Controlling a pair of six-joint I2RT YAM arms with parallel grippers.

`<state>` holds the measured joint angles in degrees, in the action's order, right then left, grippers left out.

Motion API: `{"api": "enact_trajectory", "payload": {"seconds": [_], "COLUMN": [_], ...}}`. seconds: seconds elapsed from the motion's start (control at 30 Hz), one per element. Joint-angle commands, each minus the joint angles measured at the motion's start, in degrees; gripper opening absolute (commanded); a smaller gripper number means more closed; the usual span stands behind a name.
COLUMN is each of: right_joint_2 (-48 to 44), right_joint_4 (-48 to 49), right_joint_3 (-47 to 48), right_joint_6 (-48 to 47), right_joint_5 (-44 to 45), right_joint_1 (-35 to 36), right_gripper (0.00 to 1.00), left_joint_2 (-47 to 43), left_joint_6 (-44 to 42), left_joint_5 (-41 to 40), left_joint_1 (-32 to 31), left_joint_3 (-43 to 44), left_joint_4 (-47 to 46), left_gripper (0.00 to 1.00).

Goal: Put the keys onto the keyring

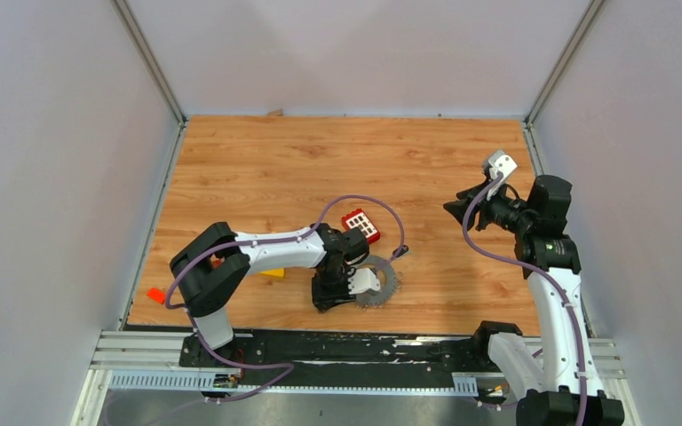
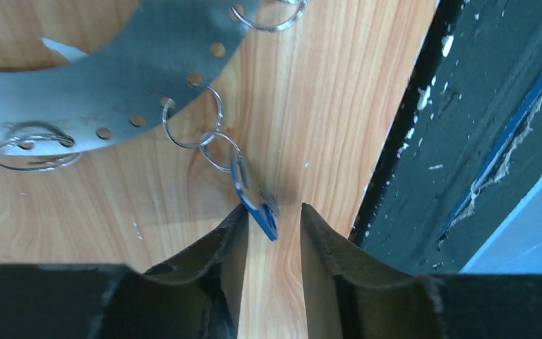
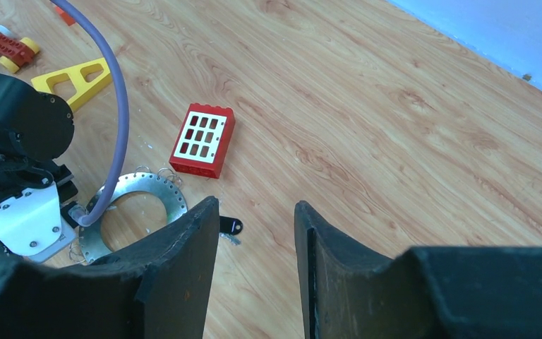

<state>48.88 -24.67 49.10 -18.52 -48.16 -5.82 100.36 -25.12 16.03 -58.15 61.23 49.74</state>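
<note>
Keyring point(image 1: 386, 284) lies flat on the wooden table point(image 1: 257, 169), close to the table's near edge, and from above the left arm's wrist covers part of it. Close up it is a flat grey metal ring pierced with small holes along its rim, and thin wire split rings point(image 2: 192, 120) hang from several of those holes. The blue-headed key point(image 2: 257, 201) is linked to the keyring's rim. A small split ring on the key is looped to a larger one that passes through a rim hole. The key itself lies on the wood just outside the keyring.

The left gripper point(image 2: 273, 210) is low over that spot with its fingers point(image 2: 317, 233) apart. The key's blue head sits in the gap, against the inner edge of one finger and clear of the other, so nothing is pinched.

The black-headed key point(image 1: 400, 252) lies loose on the table just beyond the keyring on its right side, not touching it. The red block with white squares point(image 1: 360, 224) lies a little farther behind the keyring. The yellow triangular frame point(image 1: 273, 272) is to the keyring's left, partly hidden by the arm. An orange toy bit point(image 1: 155, 295) sits well to the left of the keyring.

The right gripper point(image 1: 455, 209) hangs in the air, to the keyring's right and beyond it, with its fingers point(image 3: 183, 254) spread and holding nothing.
</note>
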Motion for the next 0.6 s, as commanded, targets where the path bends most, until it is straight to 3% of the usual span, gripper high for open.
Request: {"api": "enact_trajectory", "payload": {"seconds": [0.0, 0.13, 0.23, 0.4, 0.5, 0.57], "right_joint_2": [0.1, 0.3, 0.5, 0.8, 0.6, 0.2], "right_joint_4": [0.2, -0.3, -0.8, -1.4, -1.4, -1.6], "right_joint_3": [0.5, 0.9, 1.4, 2.5, 2.5, 2.4], "right_joint_6": [-0.6, -0.6, -0.4, -0.2, -1.1, -1.8], "right_joint_5": [-1.4, -1.5, -1.5, -1.5, -1.7, -1.0], "right_joint_1": [-0.2, -0.2, -0.2, -0.2, -0.2, -0.2], "right_gripper": [0.44, 0.46, 0.57, 0.99, 1.00, 1.00], "left_joint_2": [-0.1, -5.4, -10.9, -21.1, -28.0, -33.9], "left_joint_6": [-2.2, -2.3, -2.5, -2.2, -0.5, 0.9], "left_joint_5": [-2.8, -4.9, -5.6, -7.0, -8.8, -10.0], "left_joint_1": [-0.2, 0.9, 5.1, 14.6, 19.5, 22.3], "left_joint_3": [-1.5, -1.7, -2.0, -3.9, -6.9, -9.6], "left_joint_4": [2.1, 0.9, -0.3, -6.1, -12.9, -19.4], "left_gripper": [0.48, 0.63, 0.75, 0.88, 0.99, 1.00]}}
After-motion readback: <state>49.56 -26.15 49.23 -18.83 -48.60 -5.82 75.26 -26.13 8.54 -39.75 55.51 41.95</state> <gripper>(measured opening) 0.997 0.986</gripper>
